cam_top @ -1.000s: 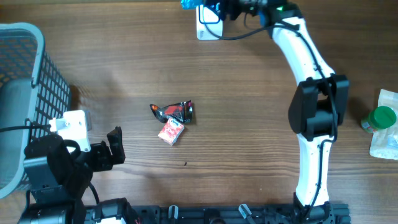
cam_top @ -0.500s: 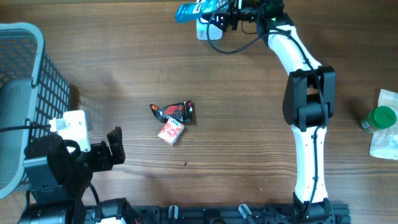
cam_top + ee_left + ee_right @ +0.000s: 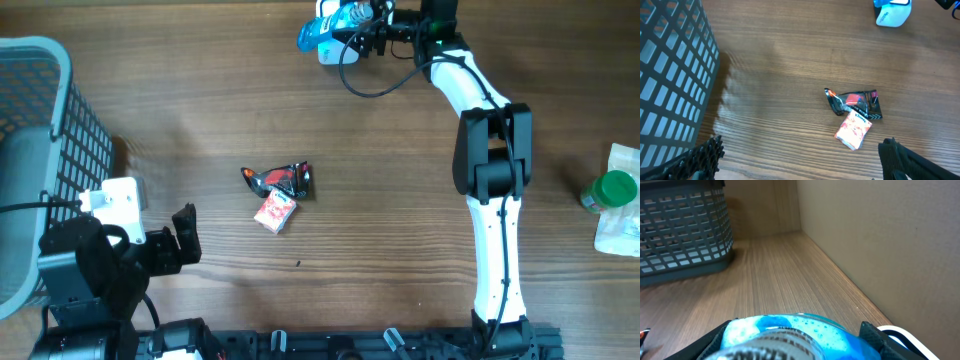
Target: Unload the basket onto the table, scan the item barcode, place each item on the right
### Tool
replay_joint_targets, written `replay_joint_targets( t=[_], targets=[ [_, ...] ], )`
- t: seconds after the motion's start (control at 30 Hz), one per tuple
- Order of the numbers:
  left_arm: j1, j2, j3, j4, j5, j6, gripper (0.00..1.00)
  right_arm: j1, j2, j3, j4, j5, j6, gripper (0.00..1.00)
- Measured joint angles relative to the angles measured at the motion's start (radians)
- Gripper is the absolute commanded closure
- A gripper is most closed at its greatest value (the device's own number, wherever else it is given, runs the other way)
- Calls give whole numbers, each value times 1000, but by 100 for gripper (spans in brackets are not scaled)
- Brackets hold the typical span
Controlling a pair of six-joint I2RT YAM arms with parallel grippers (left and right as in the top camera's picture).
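Overhead, blue bottle [image 3: 320,30] between right fingers [image 3: 358,32]

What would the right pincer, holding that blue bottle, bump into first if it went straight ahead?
Nothing nearby: ahead of the right pincer and blue bottle lies bare table; the grey basket sits off to one side, though depth is unclear.

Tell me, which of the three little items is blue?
The blue item is the bottle gripped in the right tool at the far edge of the table; the dark packet and the pinkish-red packet lie together mid-table.
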Motion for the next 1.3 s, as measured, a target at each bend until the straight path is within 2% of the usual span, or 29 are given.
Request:
replay_joint_targets(
  t=[0.17,0.27,0.4,0.73,0.9,1.07,1.13,1.2,1.3],
  targets=[
    [0,0,0,0,0,0,0,0,0,0,2,3,-14,77],
    [0,0,0,0,0,0,0,0,0,0,22,11,-14,82],
    [0,0,0,0,0,0,0,0,4,0,53,53,-9,75],
    [0,0,0,0,0,0,0,2,40,0,89,134,45,78],
    [0,0,0,0,0,0,0,1,47,0,154,43,101,79],
    [0,0,0,0,0,0,0,1,53,0,369,-105,253,69],
    [0,0,0,0,0,0,0,0,59,2,508,-171,361,65],
    [0,0,0,0,0,0,0,-1,63,8,650,-222,478,64],
    [0,0,0,0,0,0,0,-1,64,45,970,-309,814,68]
  ],
)
